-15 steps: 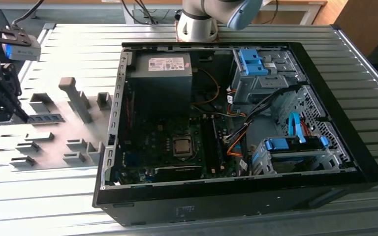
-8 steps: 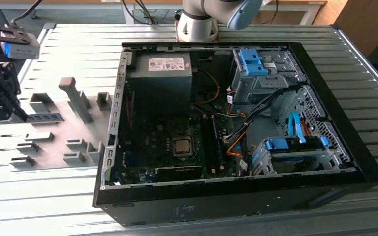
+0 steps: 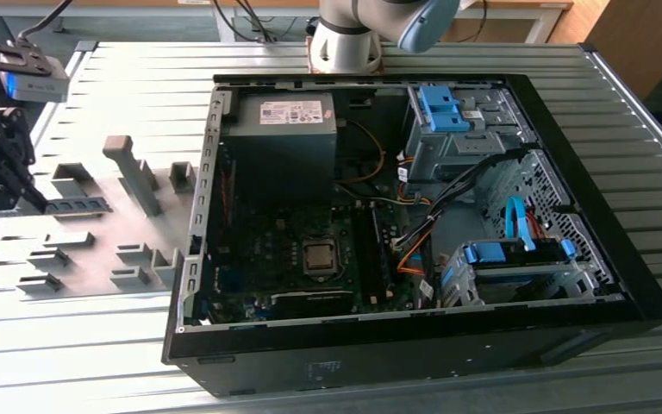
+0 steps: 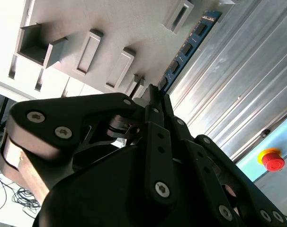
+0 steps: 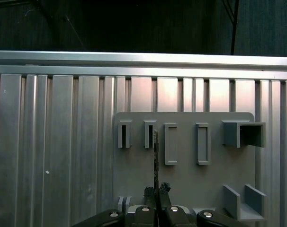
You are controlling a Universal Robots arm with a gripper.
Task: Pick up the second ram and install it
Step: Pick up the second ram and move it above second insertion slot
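The second ram (image 3: 78, 207) is a thin blue stick with dark chips, standing on its long edge over the grey fixture plate (image 3: 113, 228) at the exterior view's left. My gripper (image 3: 34, 204) holds it near its middle. In the second wrist view the ram (image 4: 188, 47) runs away from the gripper (image 4: 155, 92) along the plate's edge. In the first wrist view the ram (image 5: 156, 156) shows edge-on as a thin dark line between two slot blocks, and the gripper (image 5: 156, 190) is shut on it. I cannot tell whether the stick still rests in its holder.
The open computer case (image 3: 607, 259) lies to the exterior view's right, with its motherboard (image 3: 296, 259), dark memory slots (image 3: 371, 246), power supply (image 3: 279, 129) and blue drive brackets (image 3: 515, 254). Grey fixture blocks (image 3: 135, 177) stand on the plate. The arm's base (image 3: 348, 39) is behind the case.
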